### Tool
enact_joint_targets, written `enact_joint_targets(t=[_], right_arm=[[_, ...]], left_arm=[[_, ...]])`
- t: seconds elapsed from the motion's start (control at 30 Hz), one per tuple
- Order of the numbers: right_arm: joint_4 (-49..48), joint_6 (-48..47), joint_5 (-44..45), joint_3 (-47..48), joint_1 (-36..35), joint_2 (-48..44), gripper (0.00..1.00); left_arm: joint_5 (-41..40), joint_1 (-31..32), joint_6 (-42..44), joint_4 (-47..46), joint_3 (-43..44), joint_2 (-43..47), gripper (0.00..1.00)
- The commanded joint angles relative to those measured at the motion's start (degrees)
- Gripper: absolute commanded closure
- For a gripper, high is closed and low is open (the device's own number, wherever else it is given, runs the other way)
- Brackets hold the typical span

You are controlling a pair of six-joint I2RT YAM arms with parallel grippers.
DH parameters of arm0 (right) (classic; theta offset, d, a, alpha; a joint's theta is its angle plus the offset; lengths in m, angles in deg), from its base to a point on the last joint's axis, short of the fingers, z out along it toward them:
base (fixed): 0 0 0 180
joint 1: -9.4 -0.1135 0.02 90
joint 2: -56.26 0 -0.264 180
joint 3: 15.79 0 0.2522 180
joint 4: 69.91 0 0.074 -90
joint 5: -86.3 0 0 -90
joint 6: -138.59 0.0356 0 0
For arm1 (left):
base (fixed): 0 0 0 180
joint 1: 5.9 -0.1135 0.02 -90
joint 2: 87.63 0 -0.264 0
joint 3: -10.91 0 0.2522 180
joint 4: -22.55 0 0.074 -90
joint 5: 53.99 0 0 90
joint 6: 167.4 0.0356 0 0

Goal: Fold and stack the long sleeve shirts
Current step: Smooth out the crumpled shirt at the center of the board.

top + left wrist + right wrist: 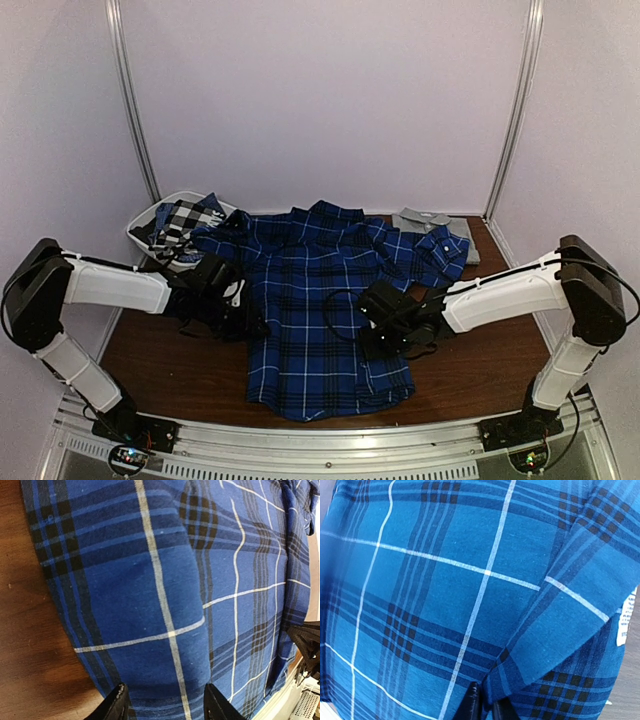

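The royal-blue plaid shirt (pixel 325 300) lies spread over the middle of the table, collar at the back. My left gripper (pixel 243 312) is at its left edge, jaws open over the cloth (pixel 165 630), with the fingertips (pixel 117 702) low in the left wrist view. My right gripper (pixel 375 335) is on the shirt's right side, shut on a folded edge of the blue plaid cloth (pixel 530 650). The grey shirt (pixel 437 228) lies folded at the back right. The black-and-white check shirt (pixel 178 222) sits in the basket.
A white plastic basket (pixel 142 218) stands at the back left. The brown table (pixel 500 360) shows at both sides of the shirt. A white label (pixel 626 617) hangs at the shirt's edge in the right wrist view.
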Motion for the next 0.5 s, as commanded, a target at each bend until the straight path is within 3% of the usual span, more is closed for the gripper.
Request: enact_joint_targets(t=[0.0, 0.1, 0.27, 0.47], right_arm=[[0.8, 0.1, 2.3, 1.3, -0.2, -0.4, 0.95], [1.9, -0.1, 2.8, 1.3, -0.2, -1.4, 0.98], [4.8, -0.2, 4.6, -0.3, 0.8, -4.7, 0.99], [6.3, 0.3, 5.8, -6.4, 4.5, -11.5, 0.99]], left_arm=[[-0.2, 0.2, 0.3, -0.8, 0.1, -1.4, 0.48], [-0.8, 0.2, 0.3, 0.3, -0.1, -2.5, 0.51], [-2.6, 0.2, 1.3, 2.8, -0.1, -3.6, 0.67], [-6.0, 0.2, 2.6, 7.8, 0.0, -2.9, 0.73]])
